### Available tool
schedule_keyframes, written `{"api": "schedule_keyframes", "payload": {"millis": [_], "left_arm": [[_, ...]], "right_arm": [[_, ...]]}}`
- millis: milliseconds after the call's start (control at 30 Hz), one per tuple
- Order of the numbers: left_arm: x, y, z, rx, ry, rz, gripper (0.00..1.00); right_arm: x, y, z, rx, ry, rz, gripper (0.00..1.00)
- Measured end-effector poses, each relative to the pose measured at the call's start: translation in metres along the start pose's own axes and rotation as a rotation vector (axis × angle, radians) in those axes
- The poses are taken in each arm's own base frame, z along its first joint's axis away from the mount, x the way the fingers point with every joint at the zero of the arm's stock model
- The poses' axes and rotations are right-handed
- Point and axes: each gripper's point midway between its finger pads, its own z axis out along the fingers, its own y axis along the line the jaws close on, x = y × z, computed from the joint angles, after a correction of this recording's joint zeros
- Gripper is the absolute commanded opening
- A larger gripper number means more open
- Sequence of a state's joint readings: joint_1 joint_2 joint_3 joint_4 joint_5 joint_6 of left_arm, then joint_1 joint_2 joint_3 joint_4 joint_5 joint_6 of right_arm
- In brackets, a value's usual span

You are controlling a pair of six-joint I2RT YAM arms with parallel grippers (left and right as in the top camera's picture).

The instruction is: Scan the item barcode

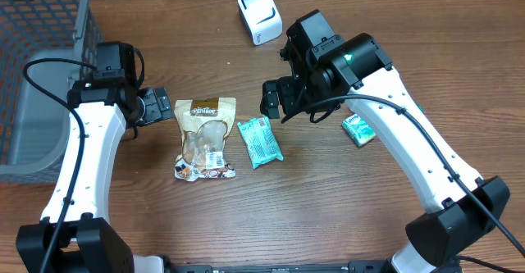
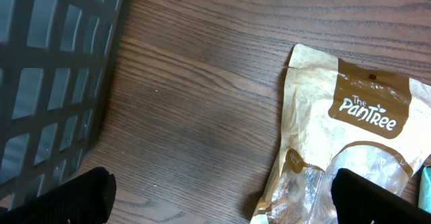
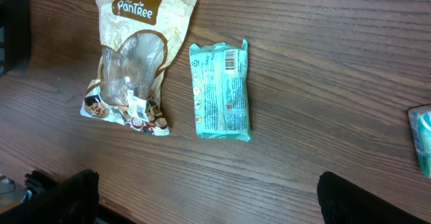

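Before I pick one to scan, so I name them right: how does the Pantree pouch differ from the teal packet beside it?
The Pantree pouch is tan and brown with a clear window; the teal packet is opaque. The pouch is larger than the packet. The packet shows a barcode near one end; the pouch shows one on a small white label. Both lie flat, apart.

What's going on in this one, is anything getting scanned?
Nothing is being scanned yet. Both arms hover over the wooden table with open, empty grippers. The left gripper is beside the tan Pantree snack pouch. The right gripper is close to the teal plastic packet, whose barcode faces up. A small green-and-white box lies further right. The white barcode scanner stands at the far edge and a grey mesh basket sits on the left.
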State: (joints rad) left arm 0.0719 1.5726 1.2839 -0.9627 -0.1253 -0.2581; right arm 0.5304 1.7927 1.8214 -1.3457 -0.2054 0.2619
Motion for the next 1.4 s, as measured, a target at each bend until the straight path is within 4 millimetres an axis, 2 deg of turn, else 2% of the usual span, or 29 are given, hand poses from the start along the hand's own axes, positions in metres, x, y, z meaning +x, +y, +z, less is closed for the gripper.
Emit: {"api": "schedule_keyframes", "payload": {"millis": [1400], "left_arm": [[0.0,-0.0001,0.0,0.0,0.0,0.0,1.0]], "right_arm": [[-0.0064,0.0025,-0.0001,-0.01,-0.026,-0.007,1.0]]}}
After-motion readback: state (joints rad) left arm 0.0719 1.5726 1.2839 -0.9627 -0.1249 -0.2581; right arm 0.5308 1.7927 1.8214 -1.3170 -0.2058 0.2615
